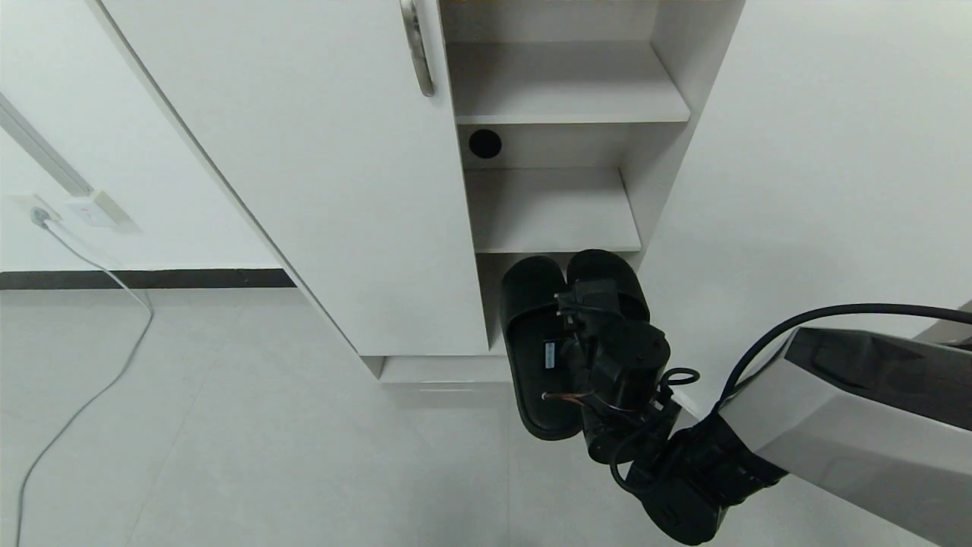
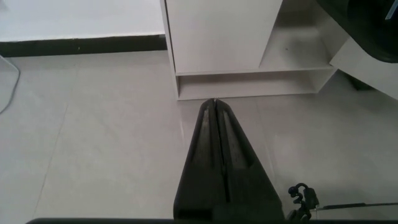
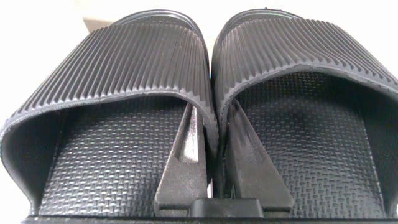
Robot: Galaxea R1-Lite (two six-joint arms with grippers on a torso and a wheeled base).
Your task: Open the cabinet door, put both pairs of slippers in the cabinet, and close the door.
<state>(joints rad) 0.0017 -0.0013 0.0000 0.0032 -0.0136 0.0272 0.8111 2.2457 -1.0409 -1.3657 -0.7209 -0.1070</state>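
With the right gripper [image 3: 214, 143] clamped on the adjoining straps [image 3: 208, 87] of the slippers [image 1: 535, 342], toes at the cabinet [image 1: 668, 152] bottom opening, and the left gripper [image 2: 216, 121] closed on nothing, the pair was judged to need a level push inward, kept below the shelf [image 1: 554, 216]

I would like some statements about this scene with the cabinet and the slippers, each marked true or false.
1. The right gripper is shut on a pair of black slippers. True.
2. The slippers lie on the middle shelf. False: that shelf is bare; the slippers are held at the opening of the cabinet's bottom compartment.
3. The left gripper is open. False: it is shut, holding nothing, above the floor.
4. The cabinet's right side stands open, showing its shelves. True.
5. A cable runs from the wall socket onto the floor. True.
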